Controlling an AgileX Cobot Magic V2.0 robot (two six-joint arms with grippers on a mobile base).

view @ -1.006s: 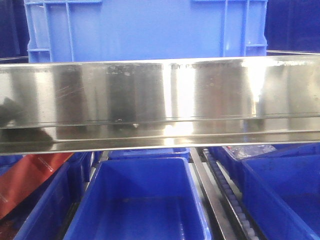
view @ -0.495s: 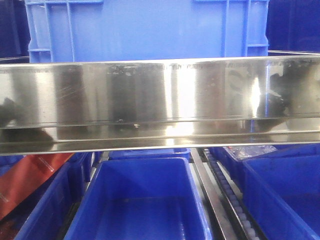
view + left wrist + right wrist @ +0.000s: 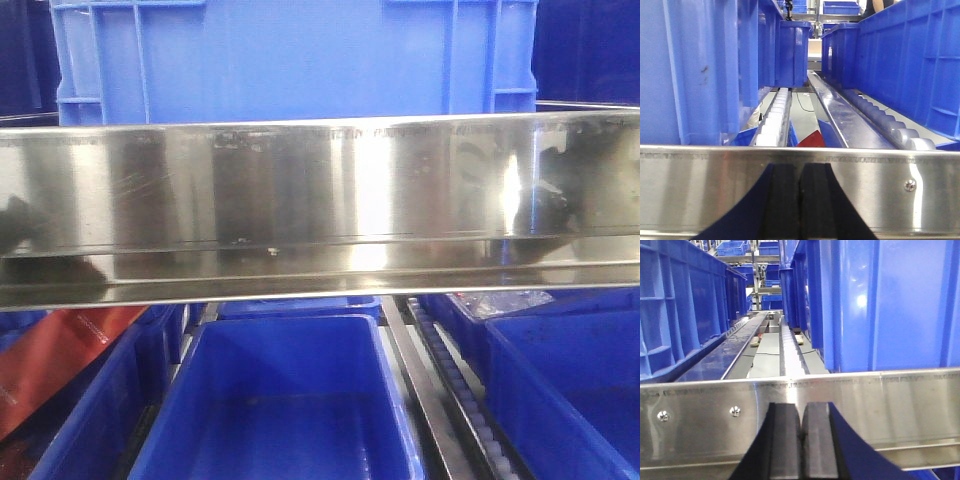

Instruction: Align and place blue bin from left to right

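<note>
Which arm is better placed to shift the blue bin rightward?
Probably the right: the blue bin stands just right of the shut right tool. The left tool, also shut, has a crate on its left.

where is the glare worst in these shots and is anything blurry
Front view: bright vertical glare streaks on the steel rail, which mirrors blurred shapes; the blue bin above looks soft. Left wrist view: the shut left gripper is dark, far bins hazy. Right wrist view: a small highlight on the bin's side.
</note>
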